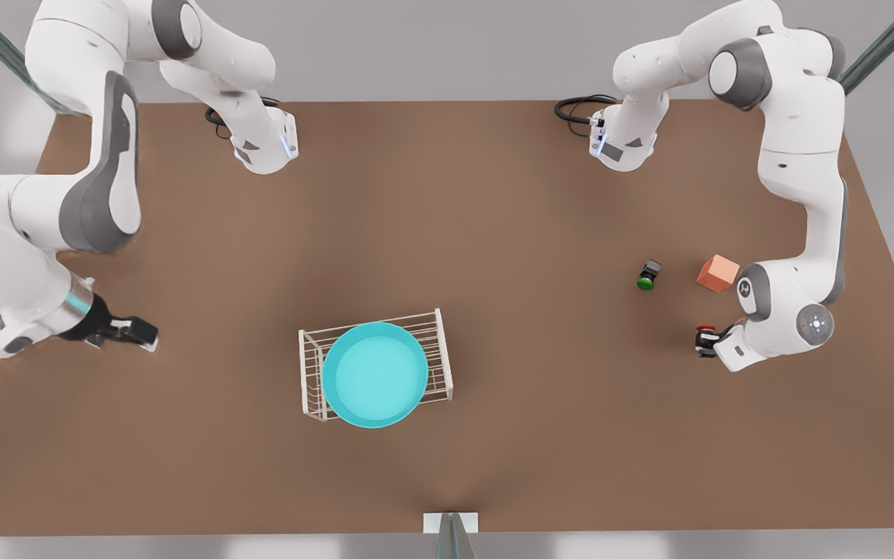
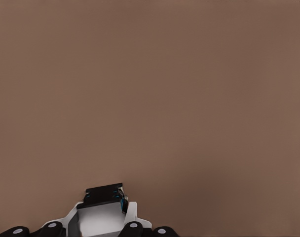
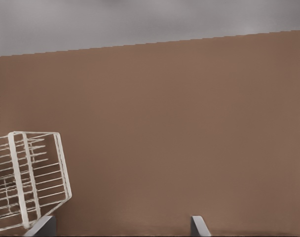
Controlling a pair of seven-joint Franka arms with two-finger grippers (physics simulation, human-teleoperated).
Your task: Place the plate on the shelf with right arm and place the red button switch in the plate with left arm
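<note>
The turquoise plate (image 1: 375, 375) lies on the white wire shelf (image 1: 441, 351) in the middle of the table, its rim reaching past the rack's near side. My right gripper (image 1: 144, 335) hangs open and holding nothing at the front view's left, well apart from the shelf (image 3: 29, 177); its spread fingertips (image 3: 197, 226) show in the right wrist view. At the front view's right, the red button switch (image 1: 705, 338) sits at the tip of my left arm's hand. In the left wrist view its black and grey body (image 2: 104, 200) is flanked closely by my left gripper (image 2: 103, 217).
A green-capped switch (image 1: 646, 276) and an orange cube (image 1: 719, 272) lie on the brown table (image 1: 493, 233) just beyond my left hand. Both arm bases stand at the far edge. A small white bracket (image 1: 451, 522) sits at the near edge.
</note>
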